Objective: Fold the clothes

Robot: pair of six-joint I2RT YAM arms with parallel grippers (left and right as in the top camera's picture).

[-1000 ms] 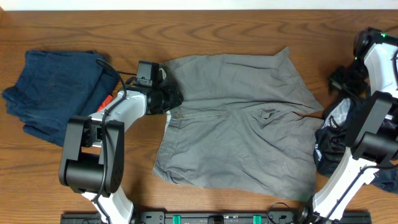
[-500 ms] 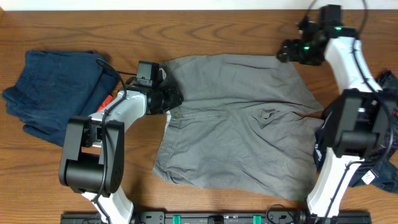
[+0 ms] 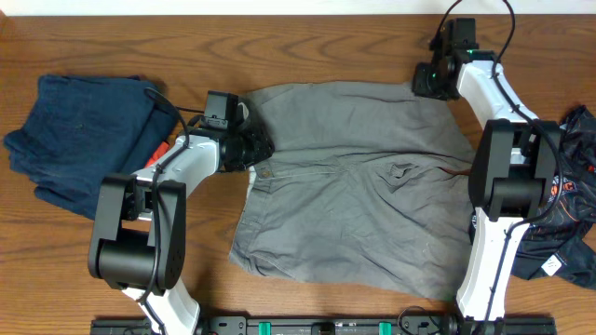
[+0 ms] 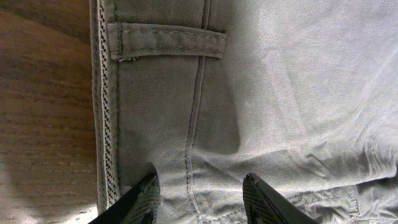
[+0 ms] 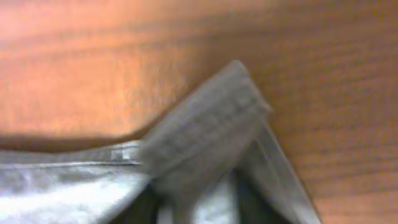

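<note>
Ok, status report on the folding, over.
Left gripper on the waistband, right gripper at the far right corner; grips unclear. Plain grey woven garment spread out, unfolded. Nothing lies on it; glossy black printed garment beside its right edge.

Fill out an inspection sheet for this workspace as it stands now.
Surface: wooden table, bare wood showing around the cloth.
Job's things: grey garment spread flat mid-table, wrinkled, not yet folded.
Clutter: navy garments with an orange-red strip at the left; black printed garment bunched at the right edge by the right arm.
Grippers: left gripper on the garment's left edge, fingers apart on the cloth, grip unclear; right gripper closing on the far right corner, wrist view blurred.
Cables: black cables loop off both arms.
Surroundings: black rail along the near edge; nothing else seen.
</note>
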